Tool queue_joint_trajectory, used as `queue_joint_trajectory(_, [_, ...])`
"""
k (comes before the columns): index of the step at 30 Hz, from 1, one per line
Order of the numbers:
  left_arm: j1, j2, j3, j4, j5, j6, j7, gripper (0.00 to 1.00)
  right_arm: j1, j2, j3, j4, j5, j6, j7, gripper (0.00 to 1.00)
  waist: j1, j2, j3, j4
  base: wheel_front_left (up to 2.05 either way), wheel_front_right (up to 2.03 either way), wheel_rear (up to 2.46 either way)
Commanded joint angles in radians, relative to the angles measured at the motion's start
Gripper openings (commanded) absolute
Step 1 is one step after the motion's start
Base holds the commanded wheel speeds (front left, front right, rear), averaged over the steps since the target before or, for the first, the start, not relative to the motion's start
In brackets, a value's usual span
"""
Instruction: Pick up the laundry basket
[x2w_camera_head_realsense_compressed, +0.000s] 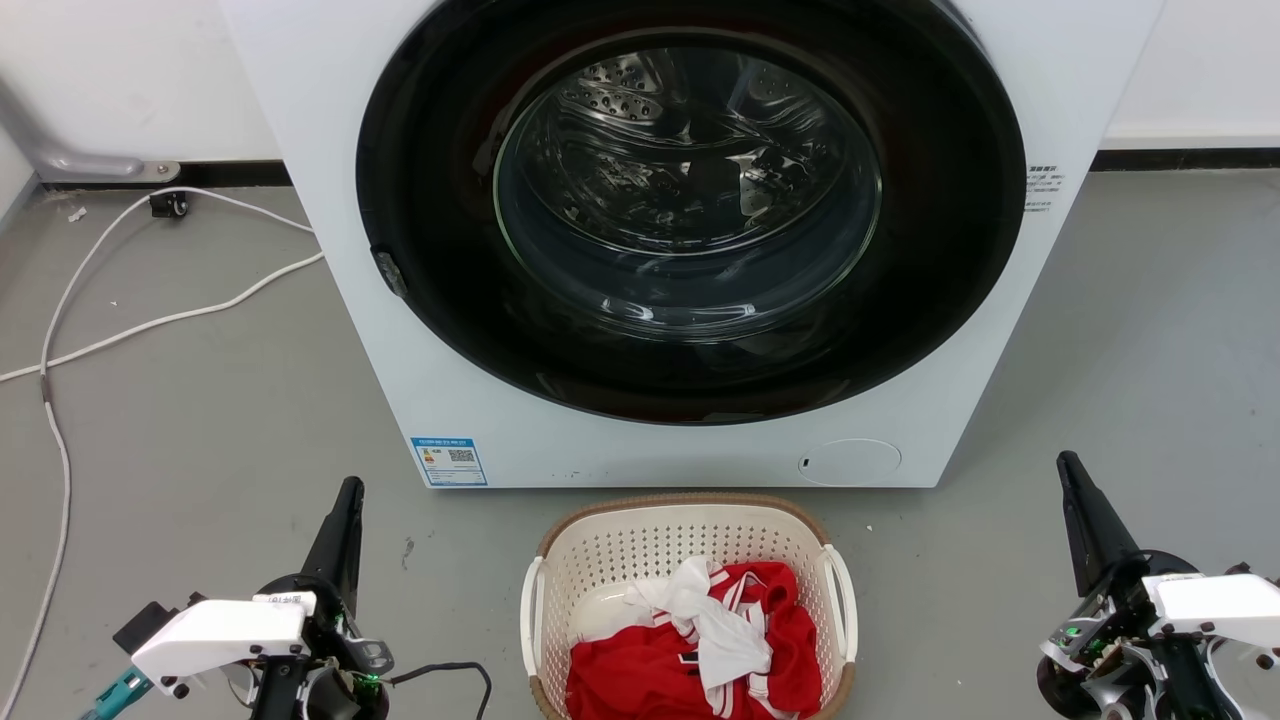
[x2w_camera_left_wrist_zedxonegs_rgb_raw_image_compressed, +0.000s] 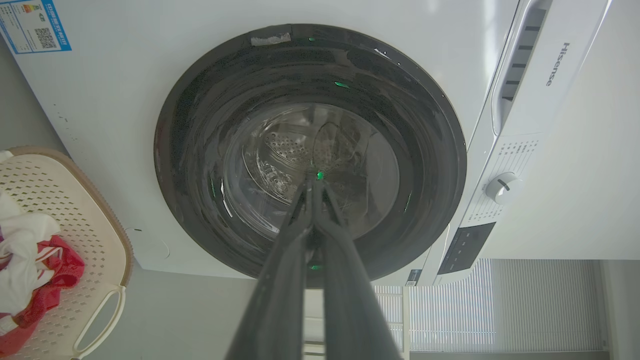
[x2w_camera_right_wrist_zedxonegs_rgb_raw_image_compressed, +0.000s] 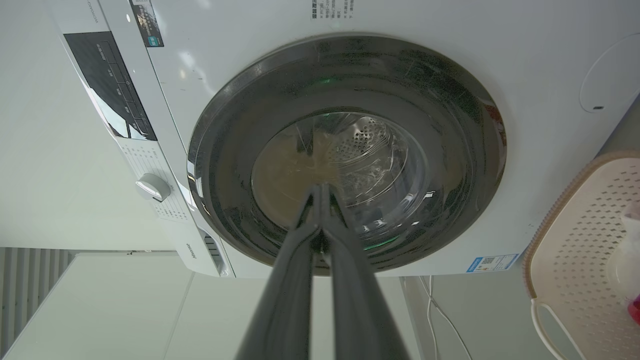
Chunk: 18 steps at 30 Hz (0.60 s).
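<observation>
The laundry basket (x2w_camera_head_realsense_compressed: 640, 535) is cream-white and perforated, with a brown rim and two white side handles. It stands on the grey floor in front of the washing machine, holding red and white clothes (x2w_camera_head_realsense_compressed: 700, 640). Its edge also appears in the left wrist view (x2w_camera_left_wrist_zedxonegs_rgb_raw_image_compressed: 75, 210) and the right wrist view (x2w_camera_right_wrist_zedxonegs_rgb_raw_image_compressed: 575, 240). My left gripper (x2w_camera_head_realsense_compressed: 348, 490) is shut and empty, well to the left of the basket. My right gripper (x2w_camera_head_realsense_compressed: 1068, 462) is shut and empty, well to the right of it. Both point toward the machine, fingertips together (x2w_camera_left_wrist_zedxonegs_rgb_raw_image_compressed: 314, 182) (x2w_camera_right_wrist_zedxonegs_rgb_raw_image_compressed: 320, 189).
A white front-loading washing machine (x2w_camera_head_realsense_compressed: 400, 330) with a dark round door (x2w_camera_head_realsense_compressed: 690, 200), shut, stands right behind the basket. White cables (x2w_camera_head_realsense_compressed: 150, 320) run across the floor at the left. A thin black cable (x2w_camera_head_realsense_compressed: 450, 670) lies by my left arm. A wall with a dark baseboard runs behind.
</observation>
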Motion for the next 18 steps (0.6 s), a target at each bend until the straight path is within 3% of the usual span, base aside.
queue_joint_trajectory(1, [-0.010, -0.001, 0.003, 0.001, 0.004, -0.003, 0.000, 0.00, -0.011, 0.004, -0.002, 0.001, -0.007, 0.000, 0.003, 0.00, 0.0000, 0.0000, 0.000, 0.000, 0.00, 0.00, 0.00])
queue_joint_trajectory(18, [-0.010, -0.001, 0.005, 0.001, 0.005, -0.003, 0.001, 0.00, -0.011, 0.005, -0.003, 0.001, -0.008, 0.000, 0.004, 0.00, 0.0000, 0.0000, 0.000, 0.000, 0.00, 0.00, 0.00])
